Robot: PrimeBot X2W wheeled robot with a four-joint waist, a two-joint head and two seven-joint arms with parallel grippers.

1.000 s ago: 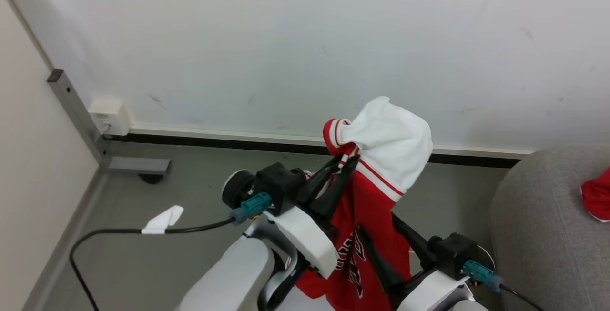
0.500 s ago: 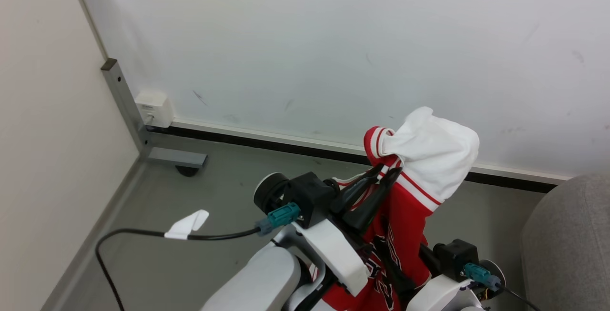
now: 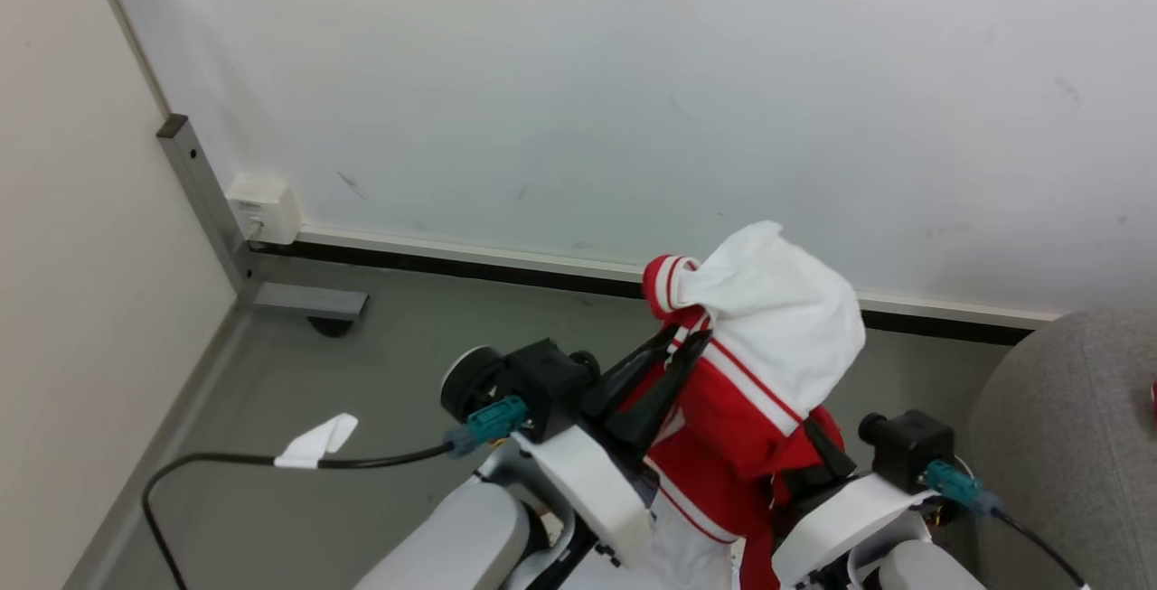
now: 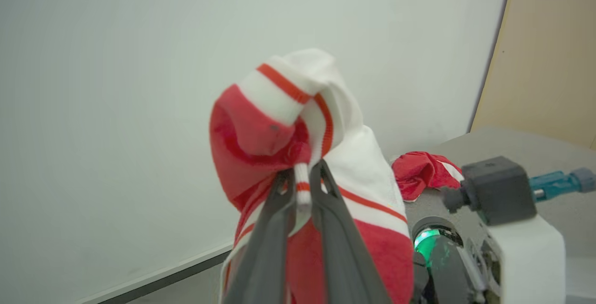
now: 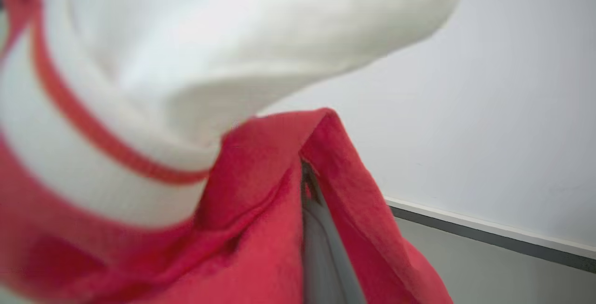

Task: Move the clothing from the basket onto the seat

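Your right pincer [image 5: 306,180] has just clamped shut on the clothing [image 3: 768,328], low on its red part; your left pincer [image 4: 302,176] grips its striped trim higher up. It hangs above the floor [image 3: 362,409], near the grey seat [image 3: 1058,409].

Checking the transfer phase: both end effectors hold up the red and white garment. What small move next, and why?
Probably carry the garment right, over the seat. The left end effector is shut on its trim, the right end effector on its red folds, and the seat, with another red piece on it, lies to the right.
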